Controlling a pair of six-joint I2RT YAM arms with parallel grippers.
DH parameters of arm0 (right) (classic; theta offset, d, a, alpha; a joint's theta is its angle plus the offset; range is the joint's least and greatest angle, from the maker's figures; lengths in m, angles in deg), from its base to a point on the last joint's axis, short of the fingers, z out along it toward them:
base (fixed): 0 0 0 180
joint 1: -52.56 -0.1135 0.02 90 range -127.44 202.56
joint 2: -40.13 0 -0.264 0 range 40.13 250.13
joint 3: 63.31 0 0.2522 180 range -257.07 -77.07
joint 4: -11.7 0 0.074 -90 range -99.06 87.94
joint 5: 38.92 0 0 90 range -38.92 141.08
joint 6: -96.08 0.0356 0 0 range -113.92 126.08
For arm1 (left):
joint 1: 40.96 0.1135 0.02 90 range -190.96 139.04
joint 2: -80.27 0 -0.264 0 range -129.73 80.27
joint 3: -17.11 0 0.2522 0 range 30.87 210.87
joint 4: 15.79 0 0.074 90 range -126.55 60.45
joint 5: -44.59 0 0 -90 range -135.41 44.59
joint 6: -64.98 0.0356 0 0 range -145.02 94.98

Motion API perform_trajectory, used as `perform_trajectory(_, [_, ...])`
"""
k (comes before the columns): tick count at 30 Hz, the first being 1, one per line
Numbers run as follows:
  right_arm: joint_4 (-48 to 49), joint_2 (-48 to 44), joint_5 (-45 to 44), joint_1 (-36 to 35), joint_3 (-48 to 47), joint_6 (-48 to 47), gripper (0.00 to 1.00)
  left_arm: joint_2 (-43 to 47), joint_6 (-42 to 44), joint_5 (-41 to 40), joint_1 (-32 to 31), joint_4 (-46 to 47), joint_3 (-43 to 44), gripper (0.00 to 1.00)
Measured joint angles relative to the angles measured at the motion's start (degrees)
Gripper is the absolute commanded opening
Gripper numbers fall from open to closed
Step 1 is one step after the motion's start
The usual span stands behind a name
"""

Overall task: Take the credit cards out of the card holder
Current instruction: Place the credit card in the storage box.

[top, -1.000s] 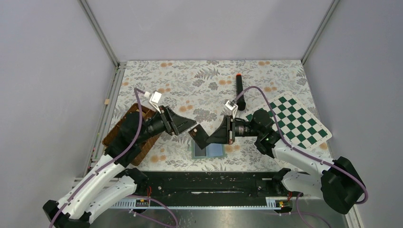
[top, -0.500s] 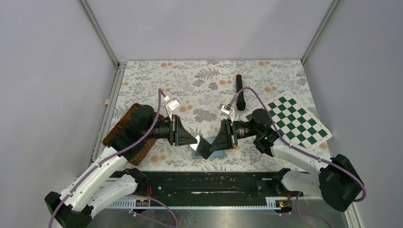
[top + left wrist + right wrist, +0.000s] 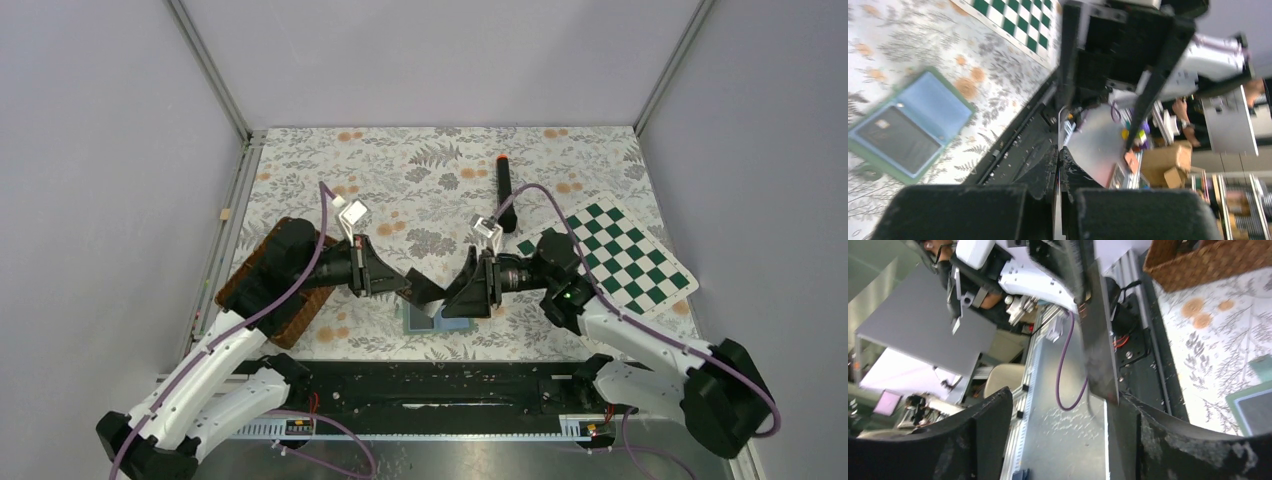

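Observation:
A grey credit card (image 3: 427, 291) hangs in the air between my two grippers, above the card holder (image 3: 424, 319). My left gripper (image 3: 409, 286) is shut on the card's left edge; in the left wrist view the silvery credit card (image 3: 1096, 145) sticks out from the left gripper (image 3: 1059, 156). My right gripper (image 3: 450, 299) stands open around the card's other end. In the right wrist view the credit card (image 3: 1096, 342) shows edge-on beside one fingertip (image 3: 1135, 412) of the right gripper (image 3: 1068, 410). The open card holder (image 3: 945, 102) lies flat, another dark credit card (image 3: 898, 140) in its panel.
A brown wicker tray (image 3: 262, 300) sits under the left arm. The green chessboard (image 3: 620, 258) lies at the right. A black marker (image 3: 505, 192) with a red cap lies behind it. A small tan block (image 3: 226, 214) rests by the left rail.
My left gripper shut on the card. The right gripper, which held the card before, has opened. The card sits slightly lower and flatter.

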Motion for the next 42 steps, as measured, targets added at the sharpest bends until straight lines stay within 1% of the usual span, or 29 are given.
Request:
perform_trajectory(2, [-2.80,-4.13,-3.74,0.00,0.63,-1.14,0.83,0.59,-1.05,-2.34,2.23,0.00,-0.15,0.00])
perform_trajectory(3, [-4.70,-6.78,-6.10,0.00,0.83,-1.92,0.87,1.01,-1.75,-3.82,3.65,-0.17,-0.15,0.00])
perform_trajectory(5, [-8.04,-11.98,-10.14,0.00,1.18,-3.37,0.98,1.92,-2.91,-7.76,7.06,-1.03,-0.15,0.00])
perform_trajectory(8, [-11.47,-19.17,-15.72,0.00,2.40,-5.14,0.99,3.50,-4.57,-15.04,13.22,-4.00,-0.17,0.00])
perform_trajectory(10, [-13.81,-22.43,-19.23,0.00,3.37,-6.16,0.99,5.14,-5.86,-22.36,18.12,-7.43,-0.37,0.00])
perform_trajectory(12, [-16.22,-24.33,-22.27,0.00,4.04,-7.06,1.00,7.32,-6.91,-29.46,21.79,-10.51,-1.09,0.00])
perform_trajectory(14, [-18.64,-25.16,-24.96,0.00,4.83,-7.76,1.00,10.19,-7.89,-36.96,24.06,-13.55,-1.99,0.00])
perform_trajectory(20, [-25.99,-24.30,-28.81,0.00,6.99,-9.33,1.00,21.51,-11.67,-63.12,25.14,-21.68,-3.17,0.00])
perform_trajectory(23, [-29.05,-24.26,-29.44,0.00,6.71,-10.75,0.99,24.83,-13.57,-72.54,25.27,-24.76,-3.19,0.00])
perform_trajectory(26, [-32.63,-24.13,-30.12,0.00,5.38,-11.98,0.99,26.10,-15.02,-78.55,25.31,-27.58,-3.21,0.00])
perform_trajectory(31, [-34.49,-23.80,-30.08,0.00,3.67,-12.48,0.99,26.16,-15.28,-84.85,25.31,-30.67,-3.19,0.00])
perform_trajectory(35, [-36.02,-23.67,-30.03,0.00,3.10,-12.59,0.99,23.98,-14.91,-85.55,25.38,-30.95,-2.36,0.00])
perform_trajectory(38, [-39.04,-22.93,-30.01,0.00,0.87,-14.03,0.99,18.97,-14.95,-83.78,27.41,-30.75,-1.20,0.00])
perform_trajectory(40, [-42.01,-22.25,-30.03,0.00,-1.68,-15.78,0.99,16.59,-14.40,-80.67,30.47,-30.69,-1.18,0.00])
perform_trajectory(42, [-44.41,-21.81,-30.03,0.00,-4.04,-17.64,1.00,15.89,-12.31,-75.69,35.95,-30.47,-1.18,0.00])
